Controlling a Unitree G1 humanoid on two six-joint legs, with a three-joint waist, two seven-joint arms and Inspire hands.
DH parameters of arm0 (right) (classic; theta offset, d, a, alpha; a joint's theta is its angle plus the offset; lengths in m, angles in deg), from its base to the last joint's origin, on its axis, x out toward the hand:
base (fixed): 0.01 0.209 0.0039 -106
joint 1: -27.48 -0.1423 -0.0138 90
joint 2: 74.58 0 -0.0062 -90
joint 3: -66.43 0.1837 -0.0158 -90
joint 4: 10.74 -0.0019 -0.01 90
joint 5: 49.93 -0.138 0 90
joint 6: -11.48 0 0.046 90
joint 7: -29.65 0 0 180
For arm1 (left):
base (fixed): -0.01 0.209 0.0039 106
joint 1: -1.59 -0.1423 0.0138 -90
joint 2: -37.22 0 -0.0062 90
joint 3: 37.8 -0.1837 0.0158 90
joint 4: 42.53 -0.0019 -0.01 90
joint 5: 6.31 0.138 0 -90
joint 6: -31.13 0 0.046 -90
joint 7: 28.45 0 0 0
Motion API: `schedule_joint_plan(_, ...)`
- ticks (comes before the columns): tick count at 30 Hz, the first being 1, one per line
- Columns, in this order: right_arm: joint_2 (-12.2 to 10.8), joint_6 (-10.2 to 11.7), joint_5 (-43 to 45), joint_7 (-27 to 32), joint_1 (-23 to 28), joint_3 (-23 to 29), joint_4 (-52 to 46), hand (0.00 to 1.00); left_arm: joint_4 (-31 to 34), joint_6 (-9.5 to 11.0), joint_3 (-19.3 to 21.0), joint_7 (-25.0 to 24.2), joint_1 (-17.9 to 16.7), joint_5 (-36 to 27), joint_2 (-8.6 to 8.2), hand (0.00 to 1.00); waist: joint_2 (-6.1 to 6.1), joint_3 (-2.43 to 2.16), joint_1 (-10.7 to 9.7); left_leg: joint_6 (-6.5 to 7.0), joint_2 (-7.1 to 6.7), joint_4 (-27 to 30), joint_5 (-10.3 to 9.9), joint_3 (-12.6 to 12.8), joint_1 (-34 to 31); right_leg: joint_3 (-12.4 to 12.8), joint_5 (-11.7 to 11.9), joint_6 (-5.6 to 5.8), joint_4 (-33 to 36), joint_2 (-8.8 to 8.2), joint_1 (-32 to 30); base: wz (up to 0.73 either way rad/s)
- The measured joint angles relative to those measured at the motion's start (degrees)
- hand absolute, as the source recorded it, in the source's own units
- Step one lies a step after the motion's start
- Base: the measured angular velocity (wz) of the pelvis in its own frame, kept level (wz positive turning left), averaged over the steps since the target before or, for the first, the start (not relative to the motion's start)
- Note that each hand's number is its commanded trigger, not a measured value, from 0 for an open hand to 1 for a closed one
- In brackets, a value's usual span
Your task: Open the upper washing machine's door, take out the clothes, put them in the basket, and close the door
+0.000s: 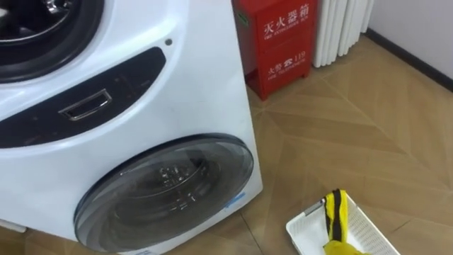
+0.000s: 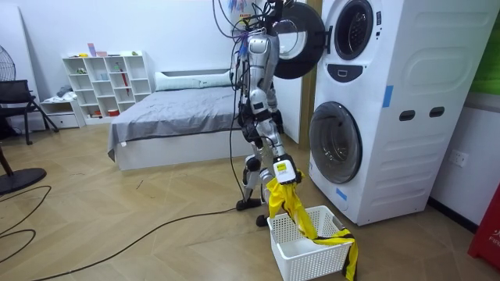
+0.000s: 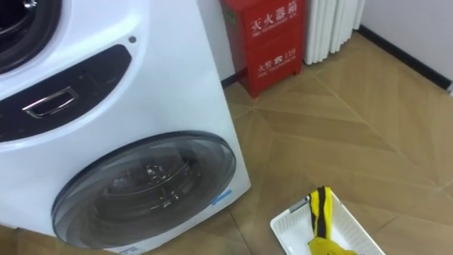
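Draping into the white basket [image 1: 304, 230] at the left eye view's lower right, the yellow garment [image 1: 335, 216] sits beside the washing machine [image 1: 205, 85], whose lower round door [image 1: 166, 191] is closed. In the room view the robot faces the machine with its right hand [image 2: 283, 170] curled around the garment's top. The cloth trails over the basket's rim, and the upper door [image 2: 301, 39] stands open.

A home-style bedroom that doubles as a laundry corner: a made bed [image 2: 183, 109] and a white cubby shelf [image 2: 109, 82] line the far wall. Stacked washing machines [image 2: 383, 156] stand on the wood-patterned floor [image 2: 141, 226], with a radiator [image 1: 343, 28] and a red fire cabinet [image 1: 283, 42] beside them.
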Motion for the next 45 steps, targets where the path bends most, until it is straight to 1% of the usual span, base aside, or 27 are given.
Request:
schedule_joint_plan(1,0.09,0.00,0.28,0.33,-0.03,0.01,0.00,0.64,0.00,-0.02,-0.04,0.00,-0.09,0.01,0.01,0.00,-0.01,0.01,0.10,0.05,0.00,-0.10,0.09,-0.07,-0.01,-0.07,-0.03,0.03,0.04,-0.10,-0.03,0.09)
schedule_joint_plan(2,0.33,0.00,0.73,1.01,-0.20,0.01,-0.02,0.98,0.00,-0.02,-0.17,0.00,-0.31,0.01,0.01,0.00,-0.04,0.03,0.16,0.16,0.00,-0.36,0.27,-0.13,-0.08,-0.17,-0.20,0.07,0.20,-0.32,-0.23,0.10)
schedule_joint_plan(3,0.67,0.00,1.07,1.59,-0.40,-0.01,-0.03,1.00,0.00,-0.05,-0.64,-0.01,-0.39,0.00,0.02,0.00,-0.04,0.04,0.20,0.26,-0.15,-0.56,0.38,-0.13,-0.11,-0.22,-0.50,-0.03,0.43,-0.51,-0.37,0.10)
schedule_joint_plan(6,1.47,0.01,1.99,3.02,-0.48,-0.47,-0.61,1.00,0.20,-0.07,-1.14,-0.03,-0.65,0.02,0.09,0.00,-0.07,0.06,0.23,0.31,-0.33,-1.03,0.36,-0.09,-0.19,-0.26,-0.82,0.16,0.76,-0.71,-0.43,0.07)
schedule_joint_plan(9,1.43,0.02,2.29,4.04,-0.59,-0.52,-0.62,1.00,-0.03,-0.08,-1.80,-0.04,-0.68,0.00,0.10,0.00,-0.03,0.05,0.32,0.32,-0.32,-1.68,0.33,-0.14,-0.14,-0.71,-0.57,0.41,0.73,-0.80,-0.44,0.00)
schedule_joint_plan(10,1.42,0.02,2.29,4.21,-0.58,-0.54,-0.62,1.00,-0.05,-0.08,-1.80,-0.04,-0.68,0.00,0.10,0.00,-0.01,0.06,0.32,0.32,-0.30,-1.74,0.33,-0.18,-0.14,-0.82,-0.56,0.35,0.71,-0.80,-0.44,0.03)
schedule_joint_plan(12,1.45,0.02,2.22,5.06,-0.50,-0.61,-0.55,1.00,-0.03,-0.08,-1.80,-0.03,-0.68,-0.41,0.10,0.00,0.17,0.07,0.38,0.29,-0.18,-2.00,0.32,-0.49,-0.15,-1.14,-0.44,-0.25,0.64,-0.75,-0.41,0.05)
schedule_joint_plan(14,1.45,0.02,1.98,5.40,-0.44,-0.77,-0.50,1.00,-0.03,-0.15,-1.82,-0.03,-0.67,-0.85,0.10,0.00,0.35,0.08,0.46,0.25,-0.11,-1.99,0.33,-0.80,-0.17,-1.42,-0.56,-0.45,0.66,-0.74,-0.40,0.06)
schedule_joint_plan(18,1.45,0.02,1.96,5.41,-0.23,-0.76,-0.49,1.00,0.94,-0.75,-1.75,-0.03,-0.65,-0.85,0.16,0.00,0.47,0.07,1.56,0.22,-0.12,-1.70,0.37,-0.81,-0.50,-1.55,-0.83,-0.43,0.69,-0.82,-0.89,0.02)
schedule_joint_plan(19,1.42,0.02,2.00,5.40,-0.23,-0.76,-0.50,0.93,1.24,-0.87,-1.75,-0.03,-0.65,-0.86,0.18,0.00,0.48,0.06,1.67,0.23,-0.12,-1.45,0.38,-0.82,-0.96,-1.76,-0.93,-0.38,0.69,-0.96,-1.17,0.08)
schedule_joint_plan(20,1.41,0.02,2.01,5.40,-0.16,-0.78,-0.50,0.52,1.31,-0.89,-1.76,-0.03,-0.65,-0.86,0.18,0.00,0.47,0.07,1.74,0.23,-0.11,-1.44,0.38,-0.83,-1.03,-1.86,-0.97,-0.37,0.66,-0.99,-1.20,0.10)
schedule_joint_plan(21,1.43,0.02,2.02,5.40,0.04,-0.81,-0.50,0.06,1.71,-1.01,-1.77,-0.03,-0.72,-0.85,0.19,0.00,0.46,0.08,1.79,0.23,-0.12,-1.45,0.38,-0.85,-1.01,-1.93,-1.20,-0.34,0.58,-1.03,-1.20,0.06)
schedule_joint_plan(22,1.47,0.03,2.02,5.40,0.09,-0.81,-0.50,0.00,1.85,-1.05,-1.77,-0.03,-0.74,-0.86,0.19,0.00,0.45,0.08,1.79,0.23,-0.15,-1.45,0.38,-0.85,-0.98,-1.97,-1.37,-0.30,0.58,-1.06,-1.20,0.07)
schedule_joint_plan(28,1.63,0.13,4.02,5.41,0.21,-0.78,-0.50,0.00,2.58,-0.77,-1.77,-0.03,-0.74,-0.87,0.32,0.00,0.54,0.11,1.72,0.23,-0.12,-1.48,0.38,-0.94,-0.95,-2.59,-1.82,-0.47,0.61,-1.22,-1.13,0.02)
schedule_joint_plan(31,1.91,0.34,4.32,5.40,0.21,-0.78,-0.47,0.00,2.56,-0.78,-1.79,-0.03,-0.74,-0.92,0.32,0.00,0.79,0.26,1.75,0.22,-0.11,-1.50,0.38,-0.97,-0.94,-2.76,-1.97,-0.51,0.68,-1.27,-1.12,0.03)
schedule_joint_plan(33,2.04,0.45,4.32,5.40,0.23,-0.78,-0.47,0.00,2.57,-0.78,-1.79,-0.03,-0.74,-0.94,0.32,0.00,1.02,0.49,1.74,0.22,-0.11,-1.50,0.38,-0.96,-0.94,-2.76,-2.16,-0.53,0.75,-1.29,-1.13,0.00)
schedule_joint_plan(35,2.03,0.45,4.29,5.38,0.46,-0.78,-0.47,0.00,2.57,-0.78,-1.82,-0.03,-0.74,-0.97,0.31,0.00,1.09,0.54,1.74,0.22,-0.11,-1.50,0.38,-0.94,-0.95,-2.77,-2.40,-0.50,0.86,-1.31,-1.17,0.00)
schedule_joint_plan(45,2.04,0.44,4.34,5.35,0.47,-0.78,-0.47,0.00,2.58,-0.78,-1.81,-0.02,-0.74,-0.98,0.32,0.00,1.10,0.55,1.71,0.22,-0.12,-1.47,0.38,-1.00,-0.94,-2.76,-2.63,-0.54,1.08,-1.34,-1.22,0.00)
